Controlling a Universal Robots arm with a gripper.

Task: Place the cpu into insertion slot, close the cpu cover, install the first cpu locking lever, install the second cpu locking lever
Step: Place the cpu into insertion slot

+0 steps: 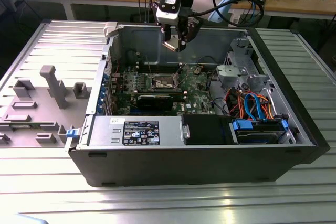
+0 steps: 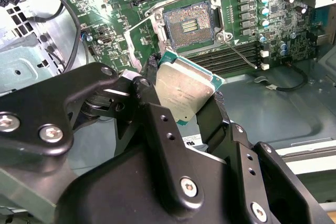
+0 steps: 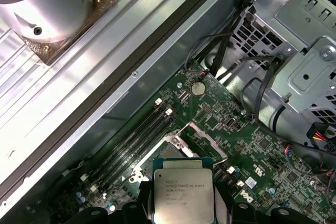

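Holding the cpu [image 2: 185,92] above the open socket, not yet seated.
In the exterior view we see the gripper [image 1: 176,43] hanging high inside the computer case [image 1: 173,163], above the green board. In the second wrist view its fingers [image 2: 157,103] are closed on the chip's opposite edges, which we judge spares the contacts. The insertion slot [image 2: 189,24] lies bare beyond it, and the cpu cover [image 2: 140,31] stands open beside it, leaving the way in clear. In the first wrist view the chip is well apart from the board.
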